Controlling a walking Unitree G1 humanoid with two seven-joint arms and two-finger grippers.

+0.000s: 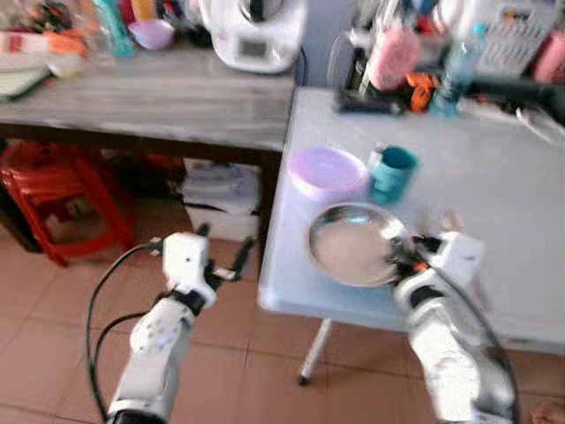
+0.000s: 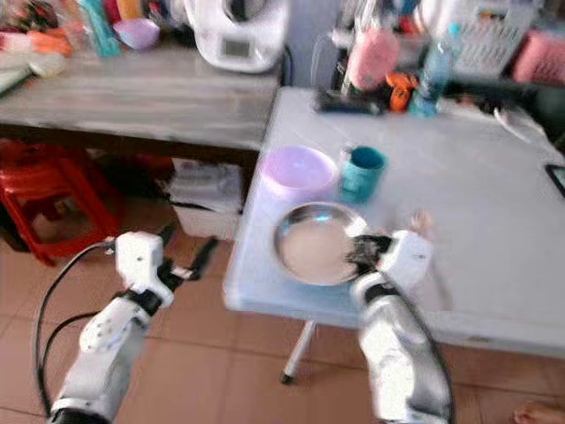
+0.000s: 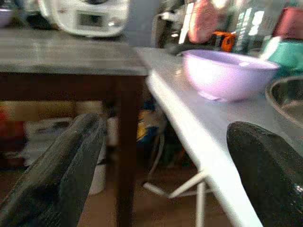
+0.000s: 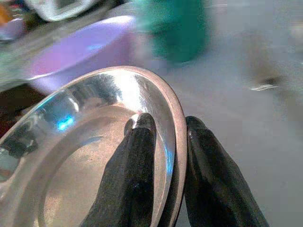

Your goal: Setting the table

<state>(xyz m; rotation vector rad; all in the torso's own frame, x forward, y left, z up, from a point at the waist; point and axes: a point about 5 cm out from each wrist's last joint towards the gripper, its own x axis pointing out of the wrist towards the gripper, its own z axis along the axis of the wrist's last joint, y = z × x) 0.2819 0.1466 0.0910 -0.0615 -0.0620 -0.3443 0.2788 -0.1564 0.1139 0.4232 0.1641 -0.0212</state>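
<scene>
While your right gripper (image 4: pixel 168 156) pinches the right rim of the steel plate (image 1: pixel 349 247), one black finger lies inside the dish and the other outside it, so you have the plate firmly clamped. You can see the plate held above the white worktop (image 1: pixel 494 177), near its front left corner, with your right arm reaching up to it from below the edge. Just behind the plate sits a lilac bowl (image 1: pixel 327 170), and beside that bowl stands a teal cup (image 1: pixel 393 173); bowl and cup look to be touching or very nearly so, though the blur keeps you from being sure. Your left gripper (image 3: pixel 165 165) hangs off the worktop, over the tiled floor (image 1: pixel 53 336), with its two fingers spread wide and nothing between them; from its wrist camera you look along the worktop's edge toward the lilac bowl. To your left runs a grey wooden worktop (image 1: pixel 159 97) carrying a white kitchen appliance (image 1: pixel 252 31) and a small purple bowl (image 1: pixel 152 34). Under it you can make out a red plastic stool (image 1: pixel 53 199) and a stack of white things (image 1: pixel 221 199) too blurred to name. At the far end of the white worktop, clutter crowds together: a pink item (image 1: pixel 393 57), something orange (image 1: pixel 422 88) and a clear bottle (image 1: pixel 457 75).
</scene>
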